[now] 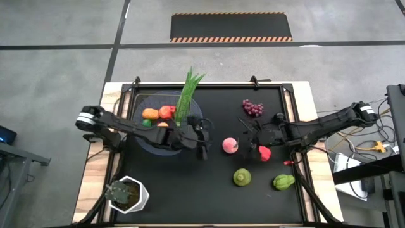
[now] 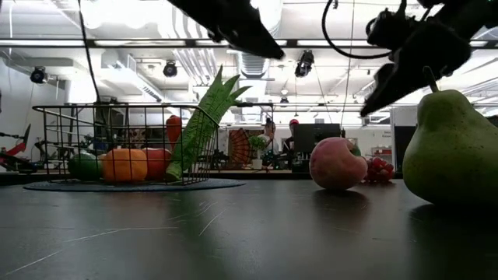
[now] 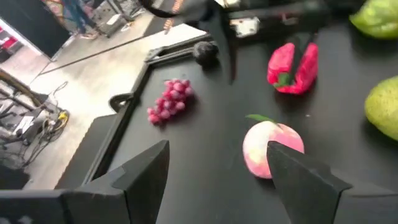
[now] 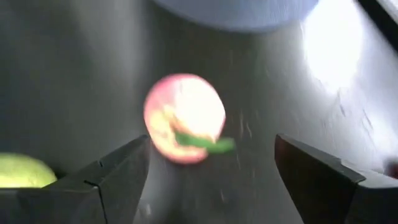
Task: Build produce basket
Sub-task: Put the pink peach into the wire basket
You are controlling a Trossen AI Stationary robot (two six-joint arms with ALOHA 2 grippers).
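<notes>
Roughly half done, by the look of it. Already inside the wire basket (image 2: 78, 106), at the far left of the table (image 1: 209, 202): an orange fruit (image 2: 127, 165), a red fruit (image 2: 158, 162), a small green piece (image 2: 84, 166), and the long leafy stalk (image 2: 204, 124) leaning out over the rim. Left to collect from the dark mat, to the right of the basket: the pink peach (image 2: 338, 163) in the middle, the purple grapes (image 1: 253, 107) on the far side, a red lumpy piece (image 3: 292, 67) just right of the peach, a green pear (image 2: 455, 148) nearer, a second green piece (image 1: 283, 182) at the near right, and what seems a thin red chili (image 1: 289, 162) beside it. Left gripper (image 3: 217, 149) just right of the basket, fingers spread and empty, aimed toward the peach. Right gripper (image 4: 212, 142) close on the peach's other side, fingers wide apart, grasping nothing. Basket of thin dark wire in a square grid on a flat round grey base. Fruit smooth and matte, plastic-looking; peach rounded with a small green leaf, pear bulbous with a stem, grapes a knobbly cluster. Table surface dark, faintly scuffed.
</notes>
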